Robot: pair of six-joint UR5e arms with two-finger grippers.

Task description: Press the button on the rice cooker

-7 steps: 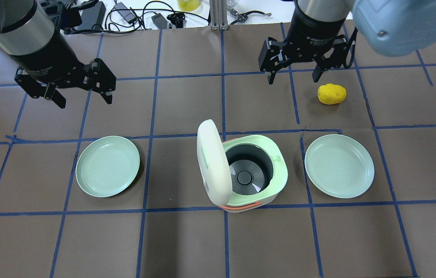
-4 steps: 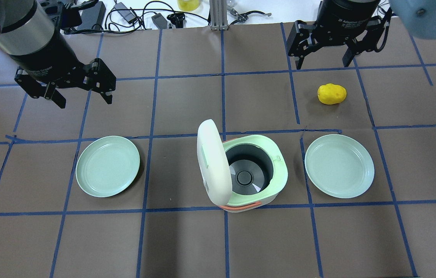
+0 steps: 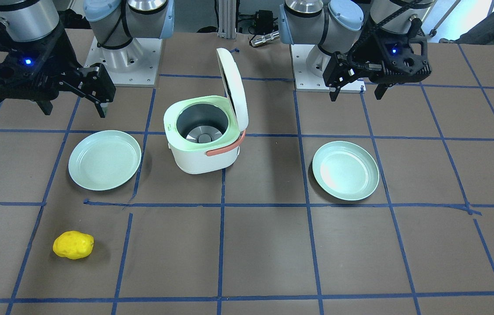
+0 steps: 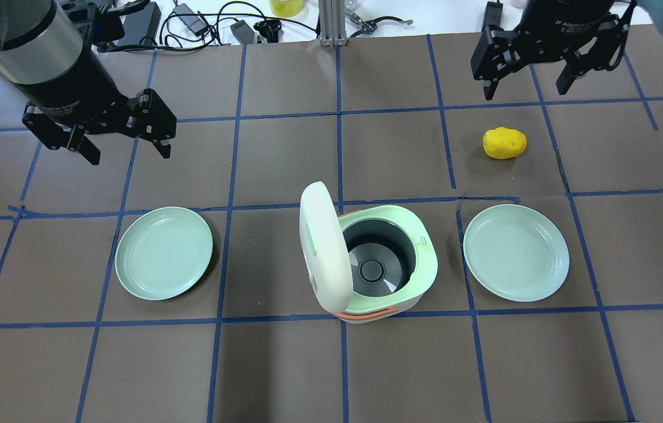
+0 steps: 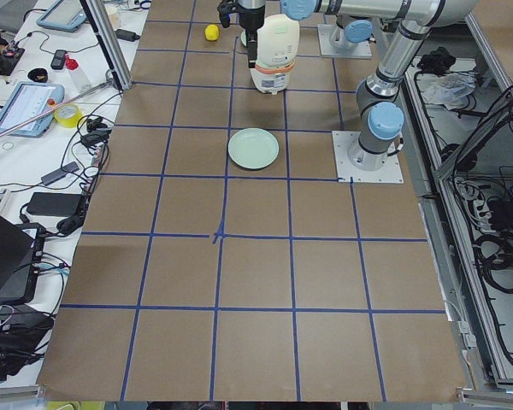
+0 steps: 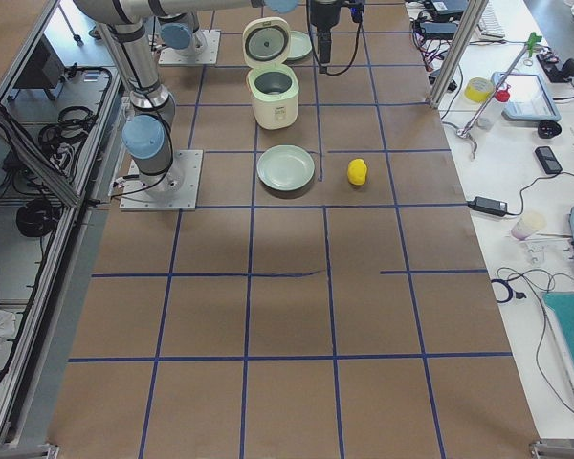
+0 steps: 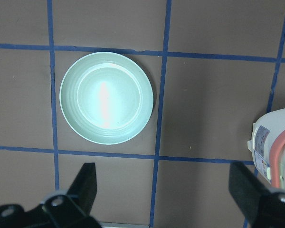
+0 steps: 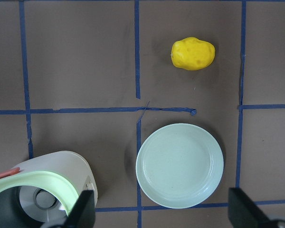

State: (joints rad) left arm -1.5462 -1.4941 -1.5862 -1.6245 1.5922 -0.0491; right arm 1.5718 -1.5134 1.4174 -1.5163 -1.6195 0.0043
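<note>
The white and green rice cooker (image 4: 387, 264) stands mid-table with its lid (image 4: 322, 252) upright and open, the empty dark pot showing; it also shows in the front view (image 3: 203, 140). I cannot make out its button. My left gripper (image 4: 130, 157) is open and empty, hovering back-left of the cooker, beyond the left plate (image 4: 164, 252). My right gripper (image 4: 524, 92) is open and empty, high at the far right, beyond a yellow potato (image 4: 504, 143). The left wrist view shows the cooker's edge (image 7: 275, 147); the right wrist view shows its corner (image 8: 42, 185).
A second green plate (image 4: 516, 252) lies right of the cooker. Cables and adapters (image 4: 202, 23) lie along the far table edge. Blue tape lines grid the brown table (image 4: 284, 370). The arm bases (image 3: 124, 57) stand on the near side of the cooker.
My right gripper has moved away to the far right, from just beside the potato to the table's far edge, still open. The left arm and the cooker have not moved.
</note>
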